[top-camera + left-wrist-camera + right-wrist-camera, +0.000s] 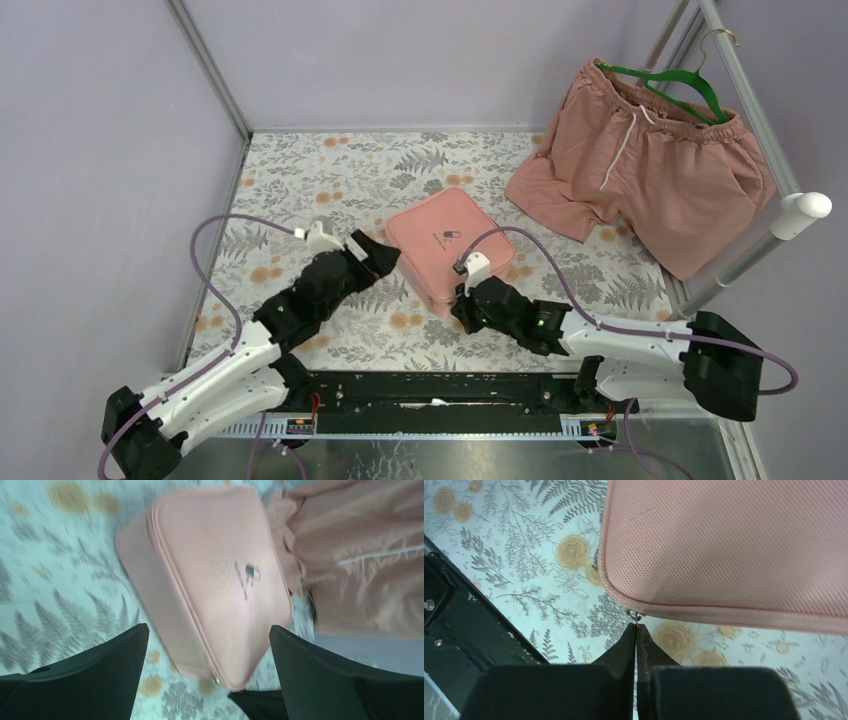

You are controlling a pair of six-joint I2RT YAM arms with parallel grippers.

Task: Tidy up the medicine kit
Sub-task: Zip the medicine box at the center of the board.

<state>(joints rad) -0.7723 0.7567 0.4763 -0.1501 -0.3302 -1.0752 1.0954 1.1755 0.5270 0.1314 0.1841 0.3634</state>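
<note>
fingers (95, 675) of the left gripper (208, 629) stand spread wide with nothing between them, just beside the left edge of the medicine kit (450, 245); the right gripper (636, 626) is pressed fully closed, its tips meeting the small metal zip pull (634, 614) at the kit's near corner; we cannot tell whether the ring is actually pinched; the kit lies flat and zipped closed near the middle of the table, turned diagonally on the fern-and-flower cloth (330, 170); we see a pink, woven-textured soft case, rectangular with rounded corners, a zip seam running round its side, and a small dark pill logo (252, 572) on the lid; its far corner sits just beside the hem of the pink shorts (660, 170), which hang from a green hanger (670, 80).
</note>
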